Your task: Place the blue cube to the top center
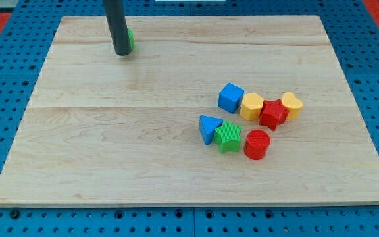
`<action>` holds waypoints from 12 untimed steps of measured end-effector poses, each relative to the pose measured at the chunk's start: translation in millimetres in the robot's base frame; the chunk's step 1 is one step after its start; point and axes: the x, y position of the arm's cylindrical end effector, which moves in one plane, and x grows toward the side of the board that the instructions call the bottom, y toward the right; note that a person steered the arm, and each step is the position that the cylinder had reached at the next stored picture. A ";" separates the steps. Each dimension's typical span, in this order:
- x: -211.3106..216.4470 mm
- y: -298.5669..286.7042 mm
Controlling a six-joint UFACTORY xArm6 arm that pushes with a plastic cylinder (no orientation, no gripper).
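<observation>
The blue cube (230, 97) sits on the wooden board (110, 151), right of centre, touching a yellow hexagonal block (251, 106). My tip (122, 53) is at the board's upper left, far from the blue cube. A green block (130, 39) is mostly hidden behind the rod, touching or very close to it.
A red star block (273, 114) and a yellow heart block (292, 104) lie right of the yellow hexagon. Below are a blue triangle block (209, 128), a green star block (228, 136) and a red cylinder (256, 144). Blue pegboard surrounds the board.
</observation>
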 end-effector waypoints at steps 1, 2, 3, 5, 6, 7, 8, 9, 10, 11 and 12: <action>-12.0 28.0; -28.6 12.3; -41.0 -20.7; -43.2 51.6; -25.4 133.7; 25.2 169.9; 37.6 143.5; 67.1 105.8; 124.8 106.6; 140.3 134.9; 141.4 186.8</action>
